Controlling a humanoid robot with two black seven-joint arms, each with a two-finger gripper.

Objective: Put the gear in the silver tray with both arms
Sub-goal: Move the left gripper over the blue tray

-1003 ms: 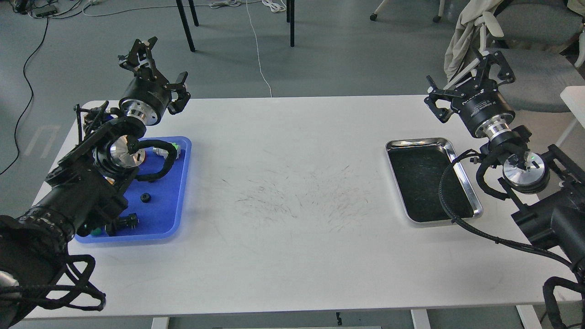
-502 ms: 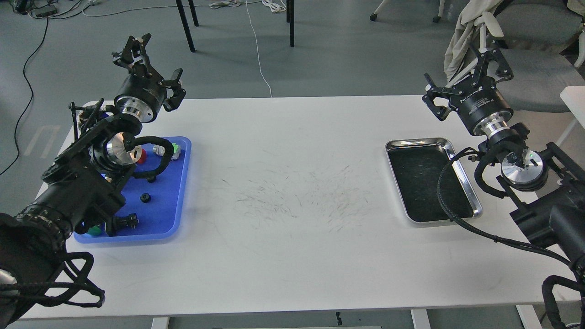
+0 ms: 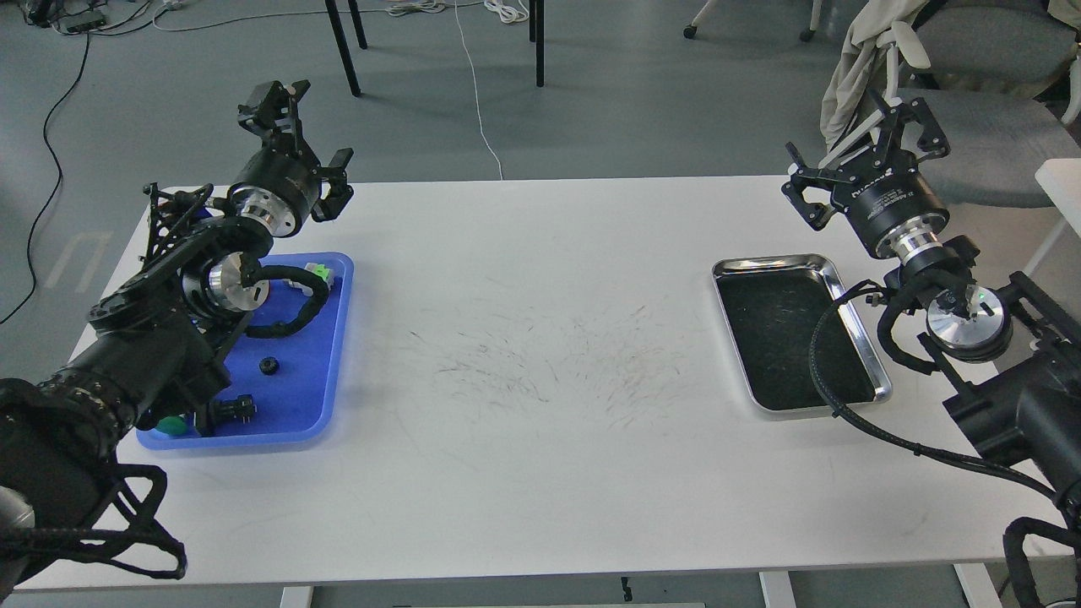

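silver tray [image 3: 853, 317] bare (black bottom); blue tray [image 3: 325, 371] holds small parts.

Place: a robotics lab or office workroom.
Signs: grey floor with loose cables [image 3: 51, 143], white bench [image 3: 540, 473], office chair [image 3: 980, 127].

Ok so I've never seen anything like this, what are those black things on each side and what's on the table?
You are looking down from the robot's own head. The black things are its two arms. Each ends in a two-fingered hand: the left hand and right hand are both open, raised and holding nothing. On the white table a blue tray on the left holds small parts, among them a small black gear. On the right lies a silver tray with a dark bottom and nothing in it, where the gear should go.
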